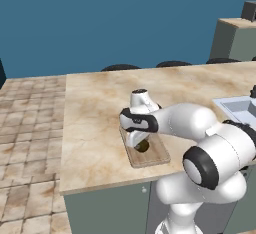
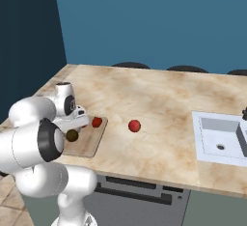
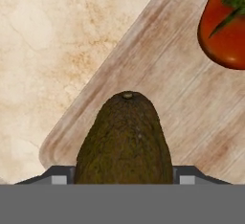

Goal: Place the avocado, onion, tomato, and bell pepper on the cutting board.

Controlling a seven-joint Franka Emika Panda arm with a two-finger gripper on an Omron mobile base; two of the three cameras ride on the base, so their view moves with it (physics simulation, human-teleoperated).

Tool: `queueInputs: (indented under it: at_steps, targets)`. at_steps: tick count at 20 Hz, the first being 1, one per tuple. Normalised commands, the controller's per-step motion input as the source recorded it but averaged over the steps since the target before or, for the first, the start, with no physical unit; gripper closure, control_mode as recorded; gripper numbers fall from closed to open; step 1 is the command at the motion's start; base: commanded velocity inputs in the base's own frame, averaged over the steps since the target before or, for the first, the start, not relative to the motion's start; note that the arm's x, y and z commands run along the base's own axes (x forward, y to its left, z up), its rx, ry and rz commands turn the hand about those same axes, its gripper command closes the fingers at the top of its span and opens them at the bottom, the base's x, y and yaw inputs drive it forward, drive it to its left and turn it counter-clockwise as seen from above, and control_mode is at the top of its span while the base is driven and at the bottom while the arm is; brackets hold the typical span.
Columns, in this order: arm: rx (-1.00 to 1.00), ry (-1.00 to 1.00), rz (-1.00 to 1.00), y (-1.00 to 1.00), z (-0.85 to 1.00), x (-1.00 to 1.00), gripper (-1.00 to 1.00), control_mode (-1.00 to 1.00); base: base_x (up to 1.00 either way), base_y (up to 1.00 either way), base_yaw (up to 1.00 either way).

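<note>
Board (image 2: 91, 140): one, tan wood, on the marble counter (image 2: 164, 104) near its front edge.

Avocado (image 3: 125, 139): one, dark olive-brown, over the board's near corner, between the two fingers (image 3: 56, 176) of the gripper (image 3: 119, 177); the jaws sit at its sides. Whether it touches the board cannot be told.

Tomato (image 3: 225, 27): one, orange-red with green stem, on the board, near the avocado but apart.

Red ball (image 2: 134, 125): one, on the bare counter, well apart from the board; type unclear.

Sink (image 2: 219, 135): one, at the right.
</note>
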Motion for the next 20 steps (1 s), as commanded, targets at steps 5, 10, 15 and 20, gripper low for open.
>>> queueInputs:
  at_steps: [5, 10, 15, 20]
  targets:
    - [0.00, -0.09, 0.00, 0.00, 0.00, 0.00, -1.00, -1.00, 0.00, 0.00, 0.00]
    - [0.00, -0.08, 0.00, 0.00, 0.07, 0.00, -1.00, -1.00, 0.00, 0.00, 0.00]
    - [0.00, -0.03, 0.00, 0.00, 0.34, 0.00, -1.00, -1.00, 0.00, 0.00, 0.00]
    - [-0.01, 0.00, 0.00, -0.01, 0.53, 0.00, -1.00, -1.00, 0.00, 0.00, 0.00]
